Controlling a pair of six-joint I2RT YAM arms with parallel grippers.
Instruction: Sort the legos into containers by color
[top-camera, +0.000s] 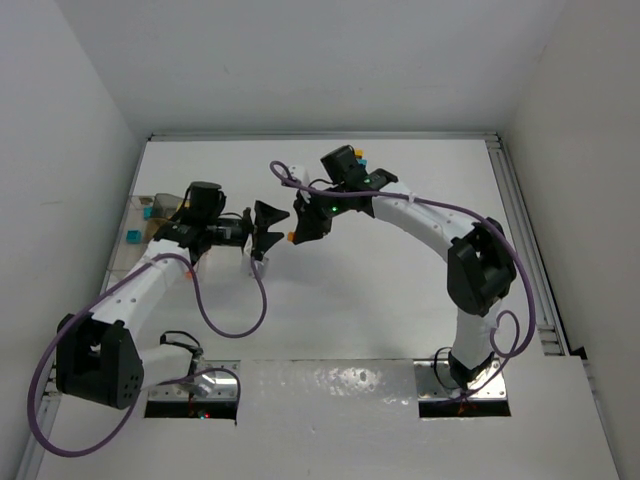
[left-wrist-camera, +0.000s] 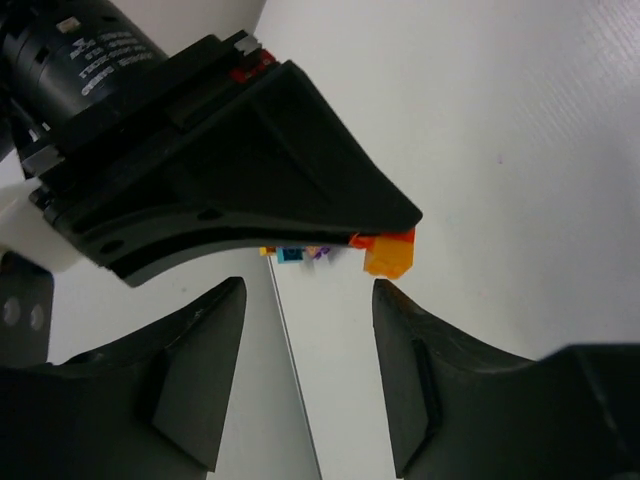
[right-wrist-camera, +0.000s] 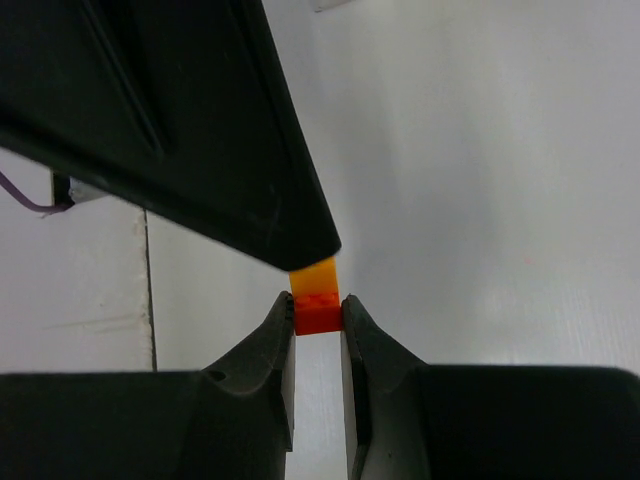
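My right gripper is shut on a small stack of two legos, a red-orange brick with a yellow-orange brick on top, held above the table. In the top view the right gripper holds the stack at table centre. My left gripper is open and faces it, close by. In the left wrist view the left gripper is open, and the orange stack sits just beyond its right fingertip. The containers stand at the far left.
Several loose legos lie behind the right wrist; they also show small in the left wrist view. Teal bricks sit in the containers. White walls close the table in on both sides and at the back.
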